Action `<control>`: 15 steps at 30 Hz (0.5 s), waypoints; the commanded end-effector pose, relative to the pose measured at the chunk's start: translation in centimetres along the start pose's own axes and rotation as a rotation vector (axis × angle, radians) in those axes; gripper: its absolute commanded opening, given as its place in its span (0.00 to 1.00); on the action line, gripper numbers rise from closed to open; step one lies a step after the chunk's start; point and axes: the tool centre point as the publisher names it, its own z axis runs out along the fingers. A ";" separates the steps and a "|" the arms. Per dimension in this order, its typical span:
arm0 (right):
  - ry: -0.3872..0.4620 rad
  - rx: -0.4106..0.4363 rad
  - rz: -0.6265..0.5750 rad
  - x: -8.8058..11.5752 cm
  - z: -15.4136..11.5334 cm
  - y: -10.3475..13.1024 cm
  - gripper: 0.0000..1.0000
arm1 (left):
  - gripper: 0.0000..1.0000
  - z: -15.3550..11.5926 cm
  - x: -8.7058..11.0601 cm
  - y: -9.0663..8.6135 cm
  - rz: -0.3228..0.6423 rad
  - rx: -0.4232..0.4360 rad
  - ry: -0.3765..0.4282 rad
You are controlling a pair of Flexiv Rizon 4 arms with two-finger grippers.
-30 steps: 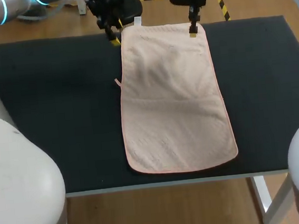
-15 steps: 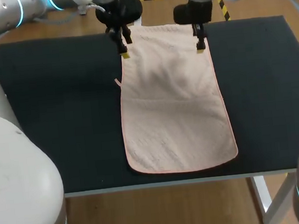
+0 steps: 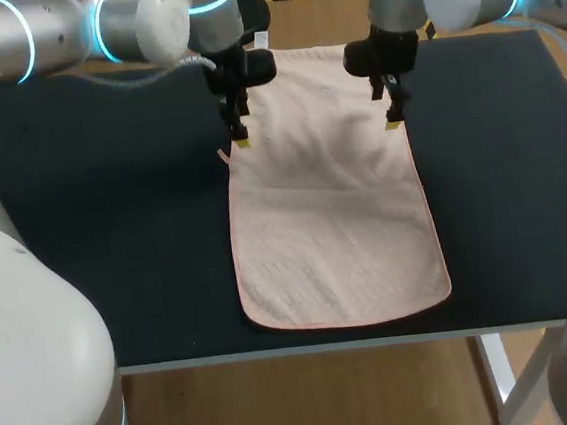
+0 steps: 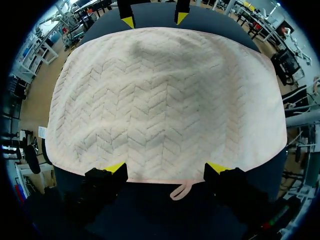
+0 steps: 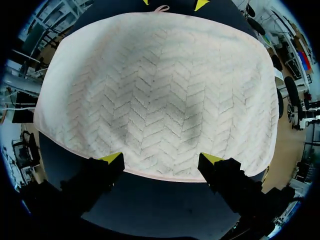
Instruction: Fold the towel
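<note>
Since the towel point(image 3: 335, 228) lies flat ahead of the spread left gripper point(image 4: 166, 169) and right gripper point(image 5: 161, 159), folding seems wholly undone.

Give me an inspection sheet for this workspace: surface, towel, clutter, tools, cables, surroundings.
Surface: dark table, flat.
Job's things: pink towel lies flat and unfolded, lengthwise from the far edge toward the near one. A small loop sticks out of its left side edge.
Clutter: nothing seen.
Tools: left tool is open at the towel's left edge, by the loop. Right tool is open at the right edge. Neither grips the towel.
Cables: a pale cable runs beside the left arm, off the towel.
Surroundings: nothing seen reaching over the table.
</note>
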 end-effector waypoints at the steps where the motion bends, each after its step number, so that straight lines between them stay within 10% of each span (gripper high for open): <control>1: 0.044 0.015 -0.014 -0.6 1.4 0.1 1.00 | 1.00 1.2 0.6 0.1 0.015 -0.004 -0.036; 15: 0.056 -0.006 0.108 -1.0 2.6 -0.8 1.00 | 1.00 2.0 0.4 0.0 0.062 0.005 -0.064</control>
